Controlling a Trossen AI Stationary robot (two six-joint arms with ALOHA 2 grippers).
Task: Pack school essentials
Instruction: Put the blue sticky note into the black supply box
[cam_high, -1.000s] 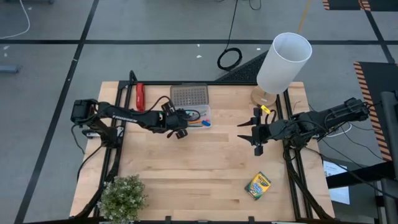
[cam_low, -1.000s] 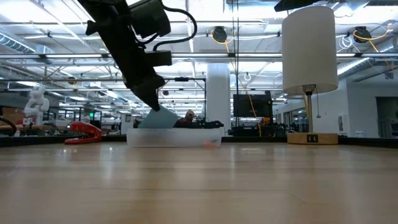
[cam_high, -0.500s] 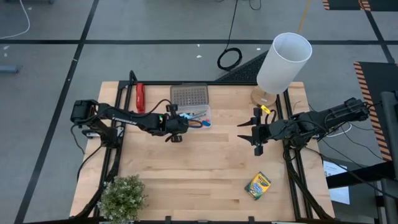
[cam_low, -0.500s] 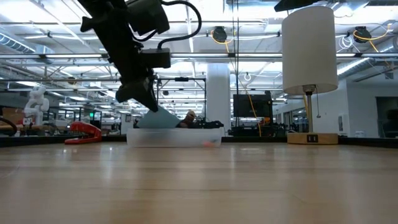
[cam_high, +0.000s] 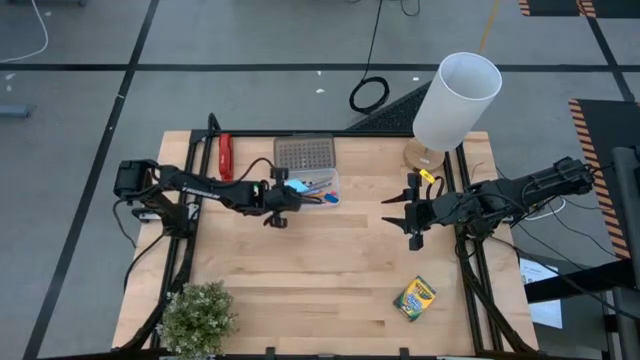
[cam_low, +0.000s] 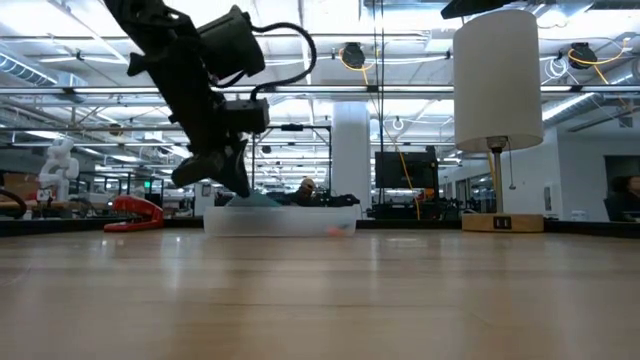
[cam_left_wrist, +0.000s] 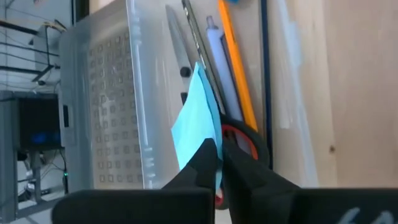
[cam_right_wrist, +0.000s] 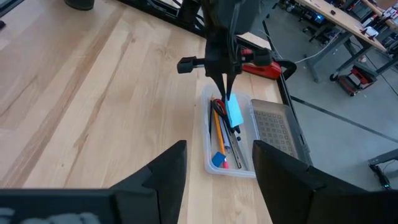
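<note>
My left gripper (cam_high: 283, 192) is shut on a light blue square note pad (cam_left_wrist: 200, 118) over the clear plastic box (cam_high: 318, 190) at the table's far middle. In the box lie red-handled scissors (cam_left_wrist: 244, 140), an orange pencil (cam_left_wrist: 236, 68), a silvery pen (cam_left_wrist: 216, 59) and a small blue eraser (cam_right_wrist: 219, 160). The box's lid (cam_left_wrist: 102, 106) lies open on its far side. A green-yellow crayon box (cam_high: 414, 298) lies flat near the front right. My right gripper (cam_high: 412, 215) hangs open at the right, with nothing between its fingers. My left gripper pinches the note pad's near corner (cam_left_wrist: 208, 149) between its two shut fingers. The fingers slant down from the table's left. The pad stands on edge, tilted, and reaches down into the box above the scissors and pencils; whether it rests on them I cannot tell.
A long red stapler (cam_high: 225, 155) lies at the far left. A lamp with a white shade (cam_high: 456, 98) stands at the far right, and a small plant (cam_high: 197, 315) at the near left corner. Bare wood lies between the two arms.
My left gripper has moved a little down, still shut on the note pad. The pad has sunk lower into the clear box and shows less above its rim.
</note>
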